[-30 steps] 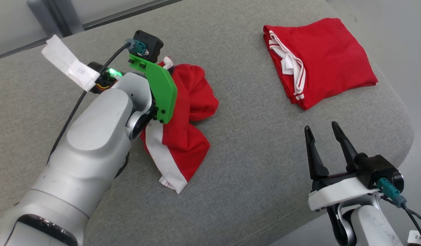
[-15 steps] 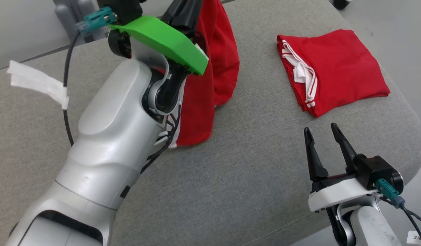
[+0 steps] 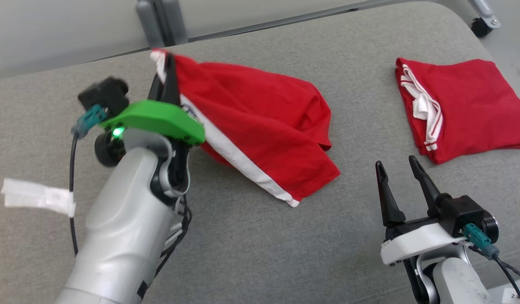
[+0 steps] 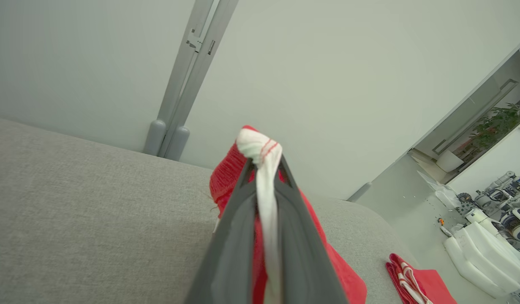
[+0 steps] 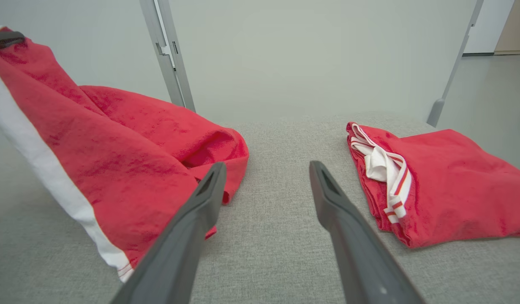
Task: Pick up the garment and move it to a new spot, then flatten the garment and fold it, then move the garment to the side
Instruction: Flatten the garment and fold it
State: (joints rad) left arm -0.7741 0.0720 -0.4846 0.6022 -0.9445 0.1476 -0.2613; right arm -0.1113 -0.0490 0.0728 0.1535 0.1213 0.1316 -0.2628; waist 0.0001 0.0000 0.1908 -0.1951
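The garment (image 3: 264, 114) is red with a white stripe along one edge. My left gripper (image 3: 169, 63) is shut on its white-banded corner and holds that corner up at the far left. The rest of the cloth slopes down to the right, and its lower end rests on the grey padded surface (image 3: 285, 253). In the left wrist view, the white band (image 4: 260, 147) is bunched between the closed fingers of my left gripper (image 4: 264, 162). My right gripper (image 3: 395, 162) stands open at the near right with nothing in it. In the right wrist view, this gripper (image 5: 266, 166) points between the garment (image 5: 129, 143) and a folded pile.
A second red garment (image 3: 462, 109), folded with white trim showing, lies at the far right, also in the right wrist view (image 5: 445, 177). A white tape tag (image 3: 36, 196) hangs on my left arm's cable. A grey metal post (image 3: 158, 21) stands behind the surface.
The left gripper has lifted the crumpled garment off the surface and carried it up and back, so the cloth now trails out to the right. The head camera has shifted. The right gripper has moved a little at the same height.
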